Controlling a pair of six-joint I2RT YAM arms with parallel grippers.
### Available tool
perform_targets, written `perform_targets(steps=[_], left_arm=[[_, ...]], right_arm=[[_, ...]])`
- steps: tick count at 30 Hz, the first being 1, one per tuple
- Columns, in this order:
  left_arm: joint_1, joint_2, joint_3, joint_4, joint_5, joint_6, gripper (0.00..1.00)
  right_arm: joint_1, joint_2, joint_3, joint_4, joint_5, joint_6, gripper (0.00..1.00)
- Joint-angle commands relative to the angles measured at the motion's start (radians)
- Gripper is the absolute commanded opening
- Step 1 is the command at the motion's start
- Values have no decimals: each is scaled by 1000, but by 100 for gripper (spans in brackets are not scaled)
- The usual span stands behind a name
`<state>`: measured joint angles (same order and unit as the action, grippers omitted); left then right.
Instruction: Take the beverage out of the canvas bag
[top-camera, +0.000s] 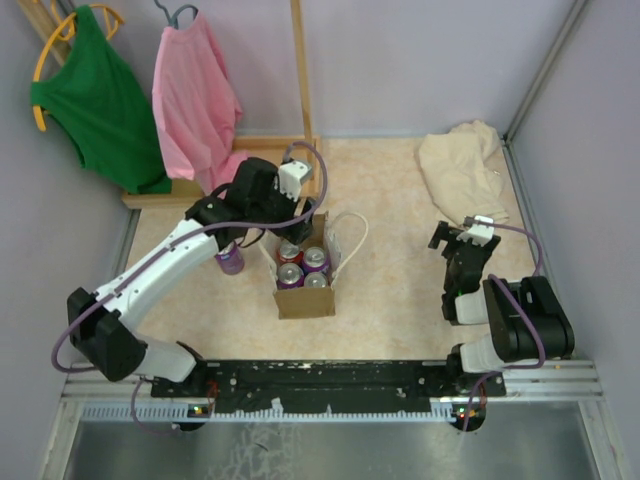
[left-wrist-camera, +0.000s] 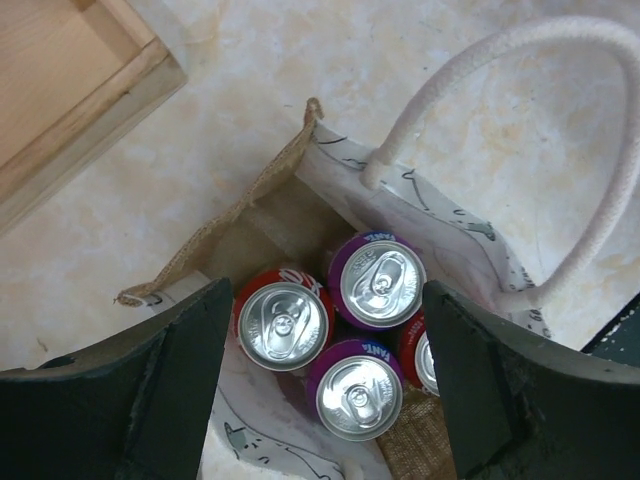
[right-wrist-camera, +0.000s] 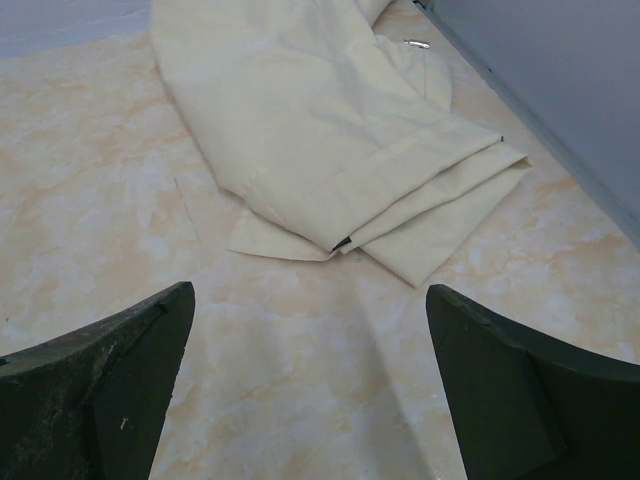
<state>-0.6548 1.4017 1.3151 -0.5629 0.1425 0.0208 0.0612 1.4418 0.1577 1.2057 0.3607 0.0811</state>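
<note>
The left arm (top-camera: 170, 255) is stretched from lower left toward the frame's centre, wrist bent downward, and the left gripper (left-wrist-camera: 322, 330) is shown with jaws parted (fingers pointed down). The right arm (top-camera: 510, 320) is folded at lower right, the right gripper (right-wrist-camera: 310, 330) spread wide.

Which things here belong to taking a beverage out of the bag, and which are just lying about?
Job: bag; four cans inside it; purple can standing beside it, likely already out; left fingers above the bag.

Lying about: cloth; green shirt; pink shirt; rack.
</note>
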Motion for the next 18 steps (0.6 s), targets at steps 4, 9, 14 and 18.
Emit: perform_targets(steps=[4,9,14,18], left_arm=[[-1,8,-57,-53,-175,-36,87],[9,34,-92,-38,-206,-39,86],[13,58,-121,-25,-185,-39,82],[17,55,-134,-18,-163,-41,80]], right_arm=[[-4,3,6,42,0,-10,99],[-4,3,6,42,0,-10,99],[-4,3,6,42,0,-10,99],[-4,3,6,42,1,-9,99]])
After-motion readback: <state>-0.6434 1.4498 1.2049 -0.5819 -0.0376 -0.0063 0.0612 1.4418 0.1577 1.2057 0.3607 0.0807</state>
